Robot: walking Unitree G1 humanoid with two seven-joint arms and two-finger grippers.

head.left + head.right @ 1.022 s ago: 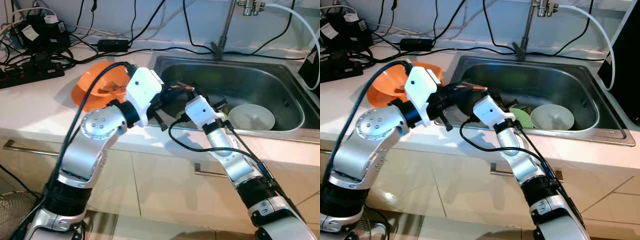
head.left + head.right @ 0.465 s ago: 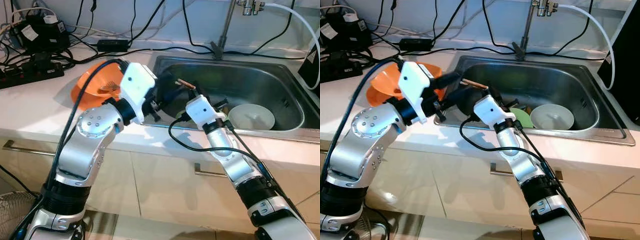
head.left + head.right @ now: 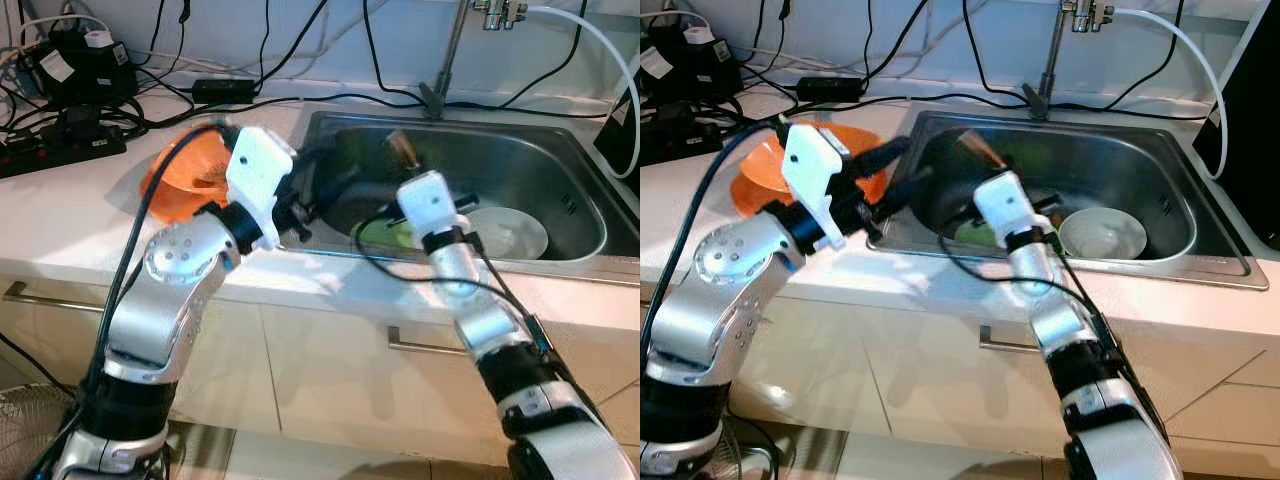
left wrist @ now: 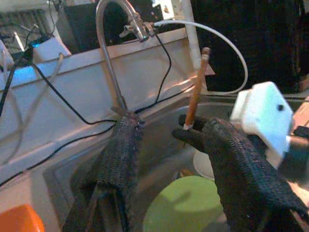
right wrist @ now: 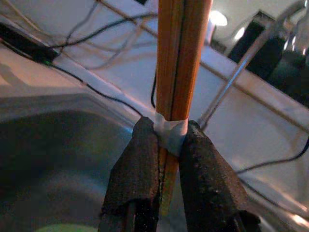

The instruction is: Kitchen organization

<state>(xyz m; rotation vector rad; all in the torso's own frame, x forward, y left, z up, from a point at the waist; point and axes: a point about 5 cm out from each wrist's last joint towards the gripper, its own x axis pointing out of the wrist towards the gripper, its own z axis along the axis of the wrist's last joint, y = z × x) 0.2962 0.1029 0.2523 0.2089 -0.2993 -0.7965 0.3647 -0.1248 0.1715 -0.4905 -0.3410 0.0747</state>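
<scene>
Over the steel sink (image 3: pixel 560 180), right hand (image 5: pixel 166 140) clamps wooden chopsticks (image 5: pixel 181 58) upright; left hand (image 4: pixel 166 159) gapes apart.

Head views bright w/ even room light; soft shadows on the counter (image 3: pixel 70 215) front, mild glare on the sink (image 3: pixel 575 215) wall. Right arm (image 3: pixel 455 280) motion-blurred. Wrist views dimmer, warm-tinted, bkgd out of focus.
</scene>
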